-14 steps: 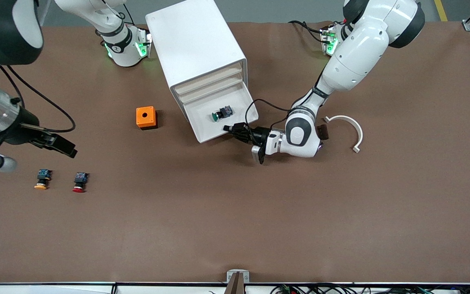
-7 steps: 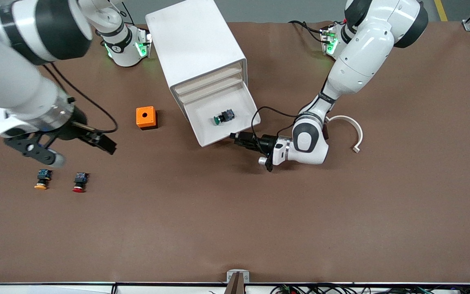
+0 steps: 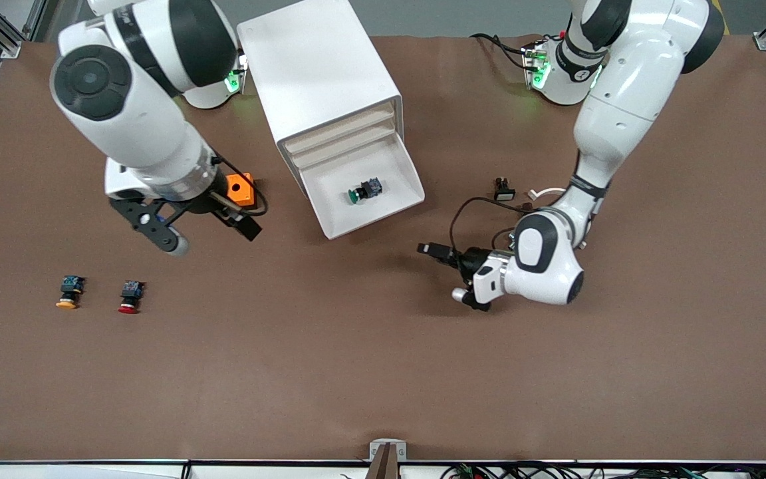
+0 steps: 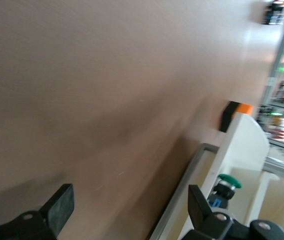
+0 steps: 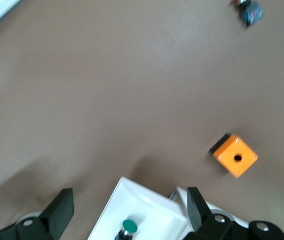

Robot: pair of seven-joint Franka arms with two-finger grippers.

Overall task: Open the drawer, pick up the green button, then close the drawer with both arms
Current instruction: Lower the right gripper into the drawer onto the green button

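Observation:
The bottom drawer (image 3: 330, 223) of the white cabinet (image 3: 320, 73) stands pulled out. In its tray lies the green-capped button (image 3: 364, 190), also seen in the left wrist view (image 4: 228, 182) and the right wrist view (image 5: 129, 226). My left gripper (image 3: 446, 271) is open and empty over bare table in front of the drawer, clear of its front. My right gripper (image 3: 213, 238) is open and empty, over the table beside the orange box (image 3: 242, 189). Both wrist views show wide-set fingers: the left gripper (image 4: 129, 210) beside the drawer rim (image 4: 192, 185), the right gripper (image 5: 129, 207) with the drawer (image 5: 152, 200) between them farther off.
A yellow-orange-capped button (image 3: 68, 291) and a red-capped button (image 3: 129, 296) lie toward the right arm's end. A white curved piece (image 3: 546, 193) and a small black part (image 3: 504, 189) lie by the left arm's forearm. The orange box (image 5: 235, 156) has a hole in its top.
My left gripper let go of the drawer front, opened and drew back from it. My right arm swung in from the table's end toward the cabinet, past the orange box.

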